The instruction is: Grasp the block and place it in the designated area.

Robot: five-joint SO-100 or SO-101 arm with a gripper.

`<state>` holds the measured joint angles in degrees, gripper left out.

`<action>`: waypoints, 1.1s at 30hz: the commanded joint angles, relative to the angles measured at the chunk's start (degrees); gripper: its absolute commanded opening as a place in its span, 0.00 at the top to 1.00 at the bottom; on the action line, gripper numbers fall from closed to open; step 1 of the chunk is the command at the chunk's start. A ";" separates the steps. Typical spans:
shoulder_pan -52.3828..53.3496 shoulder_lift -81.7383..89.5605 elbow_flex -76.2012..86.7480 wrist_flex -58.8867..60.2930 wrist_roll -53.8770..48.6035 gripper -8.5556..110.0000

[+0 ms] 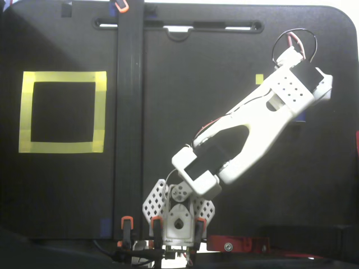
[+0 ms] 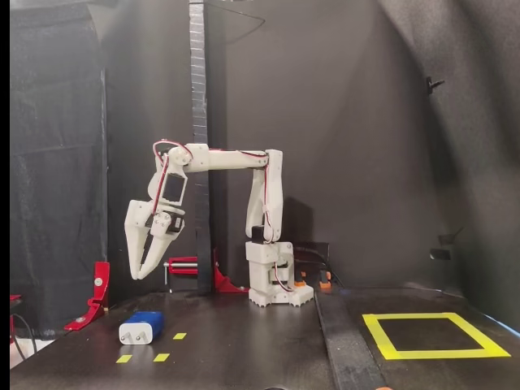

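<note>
Black tabletop (image 2: 260,341) and what you have lying on it.

In a fixed view from the side, your dark blue block (image 2: 142,327) lies flat at the left, white pronged end toward the camera, with small yellow markers (image 2: 161,357) just beside it; the yellow tape frame of the designated area (image 2: 435,353) sits well apart at the right. A raised black strip (image 2: 345,349) crosses between them. From above, the frame (image 1: 100,112) lies left of that strip (image 1: 128,123), and the arm's white base (image 1: 179,216) stands clamped at the near edge.
</note>
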<state>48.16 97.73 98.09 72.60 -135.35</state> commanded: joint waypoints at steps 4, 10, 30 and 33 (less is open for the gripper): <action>0.35 0.26 -2.37 2.99 -2.20 0.93; 0.44 0.26 -2.37 3.69 -1.76 0.92; 1.05 0.09 -2.20 -2.72 -0.88 0.80; 1.41 0.09 -2.20 -4.92 -3.25 0.66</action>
<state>49.04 97.56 98.09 69.08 -137.55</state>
